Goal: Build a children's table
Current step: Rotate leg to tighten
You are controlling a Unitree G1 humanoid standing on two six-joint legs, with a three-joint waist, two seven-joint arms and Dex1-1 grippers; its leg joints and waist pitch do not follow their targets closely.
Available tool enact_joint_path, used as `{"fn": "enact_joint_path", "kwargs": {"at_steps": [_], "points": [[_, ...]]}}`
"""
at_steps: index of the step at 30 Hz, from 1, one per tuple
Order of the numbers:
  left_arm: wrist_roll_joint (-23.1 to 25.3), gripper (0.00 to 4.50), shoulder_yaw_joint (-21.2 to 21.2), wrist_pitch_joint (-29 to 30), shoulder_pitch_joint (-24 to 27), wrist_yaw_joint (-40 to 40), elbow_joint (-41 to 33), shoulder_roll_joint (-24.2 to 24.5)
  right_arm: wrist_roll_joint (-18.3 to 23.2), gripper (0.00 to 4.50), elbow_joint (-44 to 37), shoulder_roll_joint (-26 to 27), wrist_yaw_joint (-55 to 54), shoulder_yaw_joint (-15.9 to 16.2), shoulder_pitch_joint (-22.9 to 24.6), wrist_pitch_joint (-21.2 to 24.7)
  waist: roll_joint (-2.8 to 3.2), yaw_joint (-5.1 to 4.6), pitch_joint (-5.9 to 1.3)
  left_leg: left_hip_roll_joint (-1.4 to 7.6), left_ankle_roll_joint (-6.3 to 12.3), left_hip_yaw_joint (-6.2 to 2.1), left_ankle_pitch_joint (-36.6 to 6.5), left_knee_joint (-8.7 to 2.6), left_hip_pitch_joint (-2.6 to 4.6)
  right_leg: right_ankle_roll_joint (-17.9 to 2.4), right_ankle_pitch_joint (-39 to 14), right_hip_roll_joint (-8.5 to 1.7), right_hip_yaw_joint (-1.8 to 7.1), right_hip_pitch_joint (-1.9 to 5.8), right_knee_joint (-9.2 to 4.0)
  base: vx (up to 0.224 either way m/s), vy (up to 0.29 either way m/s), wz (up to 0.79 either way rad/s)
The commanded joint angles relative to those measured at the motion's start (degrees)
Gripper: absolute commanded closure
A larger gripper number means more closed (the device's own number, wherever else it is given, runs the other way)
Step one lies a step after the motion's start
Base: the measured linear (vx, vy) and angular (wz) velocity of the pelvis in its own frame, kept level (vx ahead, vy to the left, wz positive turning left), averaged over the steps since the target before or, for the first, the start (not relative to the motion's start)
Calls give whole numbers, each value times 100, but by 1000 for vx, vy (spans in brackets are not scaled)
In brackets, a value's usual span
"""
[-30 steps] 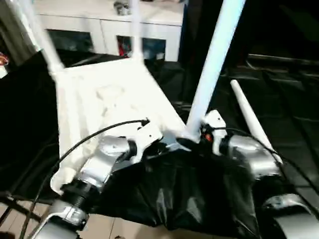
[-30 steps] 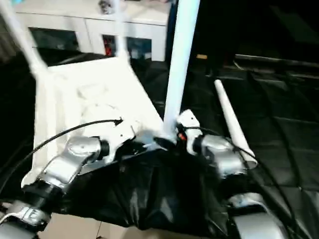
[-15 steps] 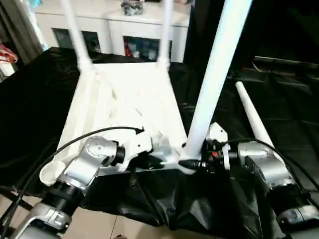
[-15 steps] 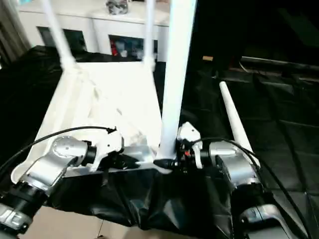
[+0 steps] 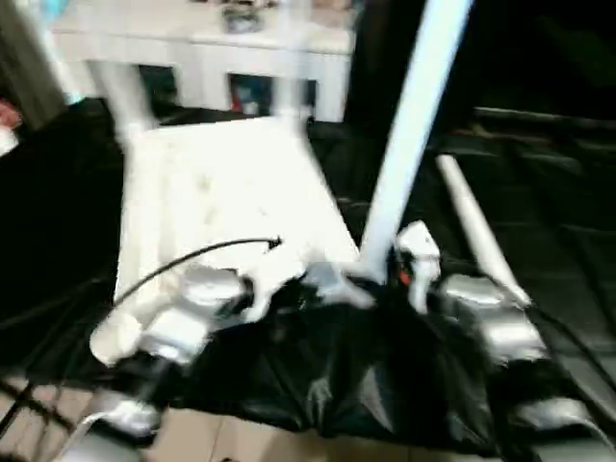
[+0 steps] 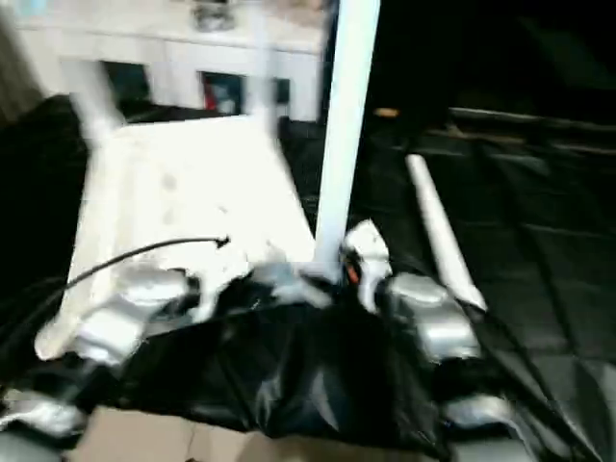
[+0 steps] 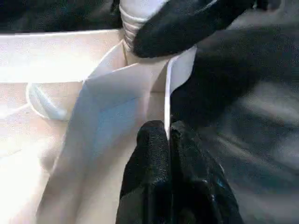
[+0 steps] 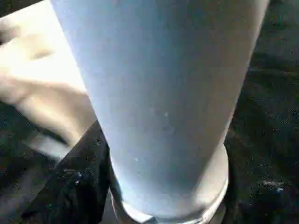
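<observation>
The tabletop (image 5: 226,202) lies upside down on the black-draped table (image 5: 568,231), ribbed underside up, so its corner sockets face upward to take the legs. The left tool (image 7: 168,140) is closed, its 2 black fingers (image 7: 152,154) pinching the thin white edge wall of the tabletop beside the near corner; this grip looks meant to hold the top steady while a leg is worked in. Just beyond that tool, the upright leg (image 6: 348,115) stands in the near corner socket, its ribbed foot showing at the socket mouth. The right tool (image 8: 88,186) sits around the base of this leg, with a black finger on either side. Whether it is gripping or merely bracketing the tube, I cannot tell. 2 more legs already rise from the far corners. The loose leg (image 5: 472,226) lies on the cloth beyond the right tool, probably waiting for the remaining socket.
</observation>
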Motion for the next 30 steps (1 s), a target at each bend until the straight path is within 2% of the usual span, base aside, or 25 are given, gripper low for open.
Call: {"fn": "enact_joint_path", "kwargs": {"at_steps": [1,4,7,8,9,12,14,17,21,22,25,28,30], "points": [[-68,450,76,-29,-285,575,-125,-363,5,174,311,392,-365,197,-43,31,-35,-8,-355,200,59,-128,-1555,-379,106,-607,-3019,-524,253,240,-557,0,0,0],[64,450,122,130,-359,1115,-72,-678,-103,174,787,743,-1210,55,-302,-154,-23,-56,-365,216,102,-129,-1476,-383,86,-647,-2803,-513,258,228,-545,0,0,0],[200,450,94,8,-393,1278,19,-747,-171,174,851,852,-1175,70,-362,-310,-33,-26,-385,224,213,-106,-1359,-376,80,-750,-2394,-505,287,232,-505,0,0,0],[214,450,79,-16,-394,1280,38,-759,-198,118,894,874,-1150,68,-387,-374,-22,-18,-389,227,232,-104,-1306,-378,73,-792,-2273,-506,294,240,-483,0,0,0],[214,450,65,-25,-388,1250,41,-760,-210,104,920,878,-1111,64,-406,-417,-18,-9,-400,230,265,-102,-1196,-381,52,-869,-2034,-505,299,262,-445,0,0,0],[158,450,-14,-38,-314,973,-62,-675,-179,94,963,786,-902,55,-461,-525,-5,-4,-413,233,333,-89,-1064,-371,34,-1039,-1597,-501,309,286,-386,0,0,0],[117,450,-58,-26,-254,785,-158,-610,-219,82,985,687,-796,99,-492,-629,-9,1,-411,233,365,-88,-1067,-370,29,-1058,-1629,-512,308,297,-385,0,0,0],[39,450,-142,-53,-153,395,-314,-450,-208,82,816,465,-312,221,-446,-645,-6,0,-407,235,365,-94,-1134,-373,33,-1053,-1733,-505,296,307,-393,0,0,0],[-128,450,-300,-84,11,-507,-583,-24,-78,82,213,-116,1106,525,-164,-569,5,10,-399,255,420,-93,-1173,-377,43,-1051,-1731,-497,310,294,-392,0,0,0],[-138,450,-313,-83,18,-577,-597,17,-61,82,162,-167,1221,547,-140,-556,13,42,-412,262,438,-95,-1106,-371,48,-1062,-1602,-497,313,303,-375,0,0,0],[-186,450,-369,-113,42,-941,-638,241,77,82,-147,-447,1882,663,2,-430,23,60,-412,279,479,-82,-990,-372,49,-1207,-1292,-482,320,294,-328,0,0,0],[-253,450,-430,-153,52,-1364,-679,503,184,82,-444,-751,2597,816,137,-301,26,144,-409,287,499,-70,-975,-369,61,-1219,-1271,-481,317,297,-323,0,0,0],[-270,450,-435,-166,52,-1584,-692,637,179,82,-583,-902,2898,915,198,-247,20,164,-400,290,465,-70,-1019,-376,61,-1208,-1373,-480,313,296,-333,0,0,0]]}}
